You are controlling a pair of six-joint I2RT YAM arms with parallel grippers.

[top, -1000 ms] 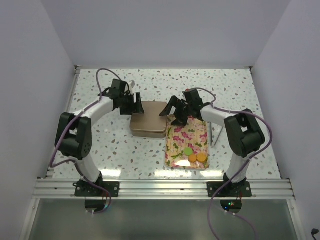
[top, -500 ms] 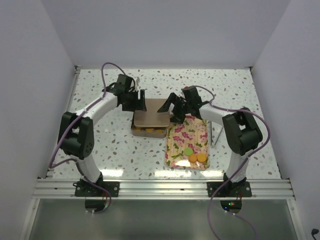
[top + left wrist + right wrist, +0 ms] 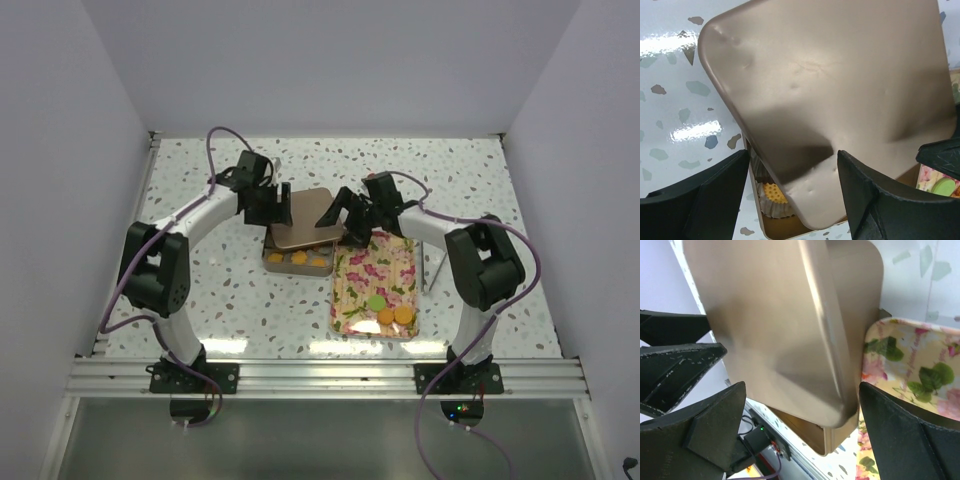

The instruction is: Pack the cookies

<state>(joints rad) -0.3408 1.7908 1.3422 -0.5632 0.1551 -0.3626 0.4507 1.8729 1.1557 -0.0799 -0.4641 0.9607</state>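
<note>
Cookies point(image 3: 388, 311): one green and two orange at the 6 o'clock end of the floral tray point(image 3: 385, 262); more orange ones show in the tin point(image 3: 270, 266), along its uncovered 6 o'clock strip.
Lid point(image 3: 308, 218): gold, tilted, covering the rest of the tin, so most of the inside is hidden.
Paper cup point(image 3: 771, 206): holds one orange cookie, half under the lid.
Left gripper point(image 3: 278, 205): at the lid's left edge, by its 8 o'clock corner; jaws spread wide with the corner between them; I cannot tell whether they clamp it.
Right gripper point(image 3: 350, 222): at the lid's 3 o'clock edge, jaws fully spread around a corner; no contact can be made out.
Table point(image 3: 200, 280): speckled; its near edge is cut off by the rail.
</note>
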